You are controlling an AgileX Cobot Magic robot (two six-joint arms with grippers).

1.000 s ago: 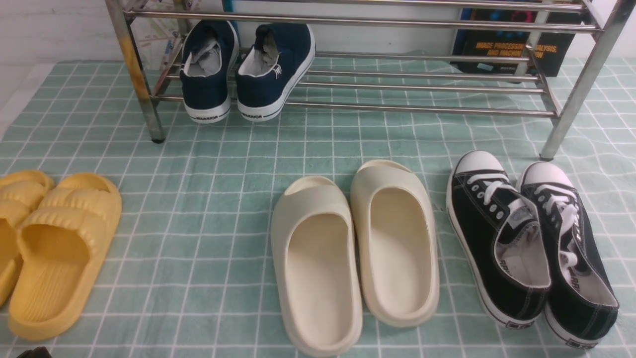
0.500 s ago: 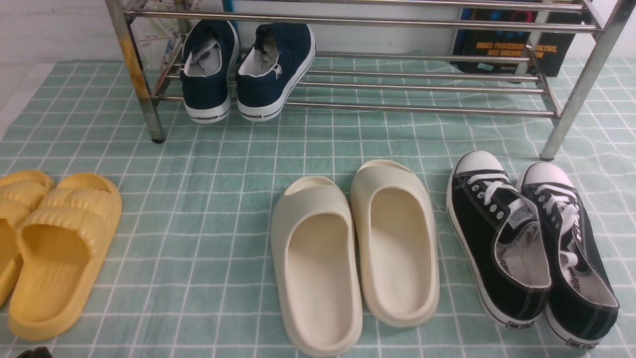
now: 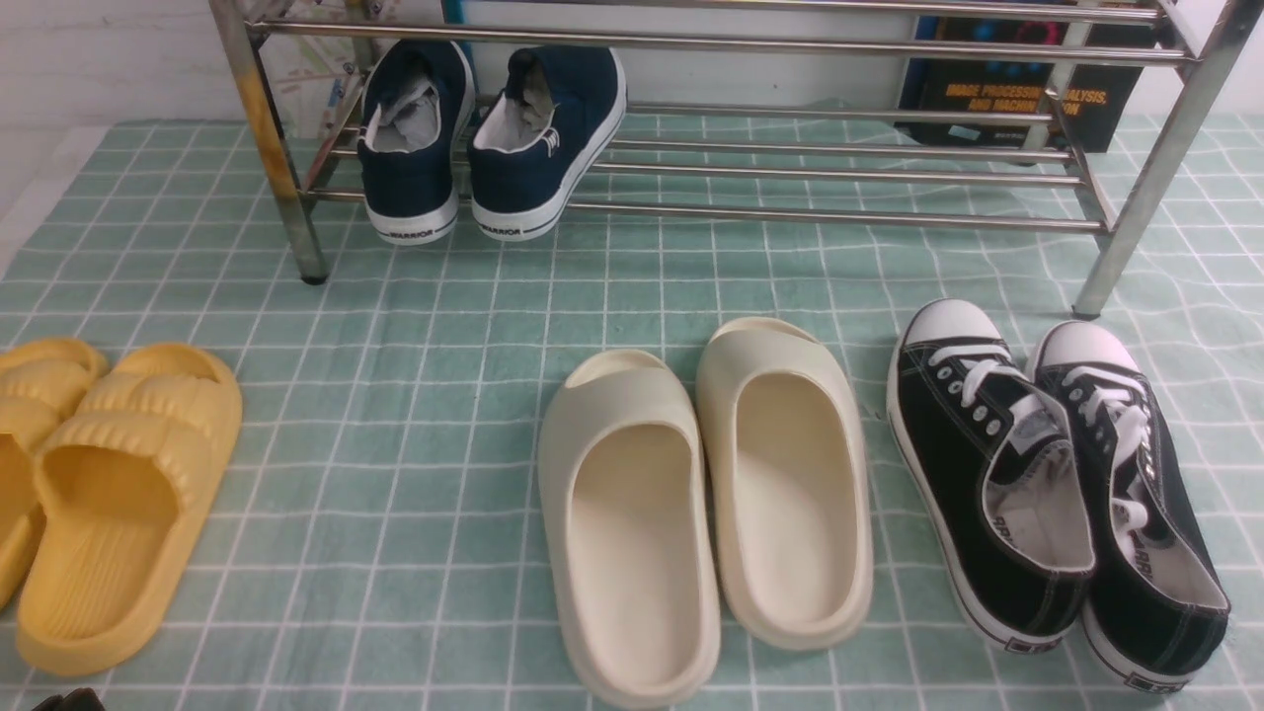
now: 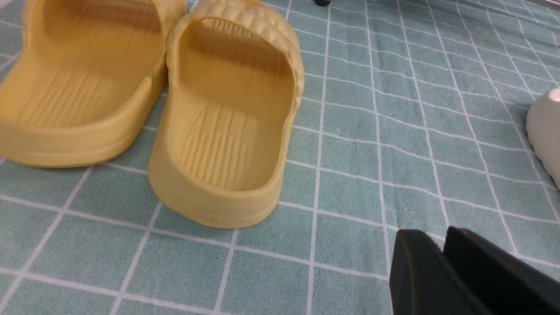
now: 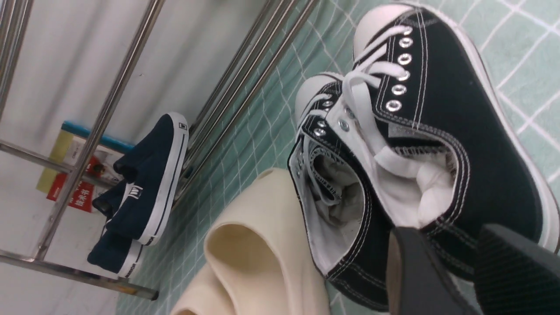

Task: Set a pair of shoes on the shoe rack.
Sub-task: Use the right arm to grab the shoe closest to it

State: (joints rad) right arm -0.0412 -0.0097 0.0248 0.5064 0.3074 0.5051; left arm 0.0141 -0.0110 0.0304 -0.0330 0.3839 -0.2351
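Far left, the yellow slides [image 3: 128, 494] sit on the cloth-covered tabletop [image 3: 415, 395] with their heels toward the robot. The left gripper [image 4: 437, 236] hangs near those heels with its fingers slightly apart, probably idle, since nothing on that side belongs to the task. The shoe rack [image 3: 839, 212] stands at the back. Navy sneakers [image 3: 538, 148] fill the left end of its lowest shelf, toes inward, so the bars to their right look like the likely spot for the next pair. Cream slides [image 3: 632, 513] lie in the middle. At the right, the black sneakers [image 3: 987, 464] rest on the cloth, side by side and touching, toes toward the rack's right post, not yet lifted. The right gripper [image 5: 448, 236] hovers by their heels, fingers partly spread and holding nothing, apparently lined up for a first grasp.
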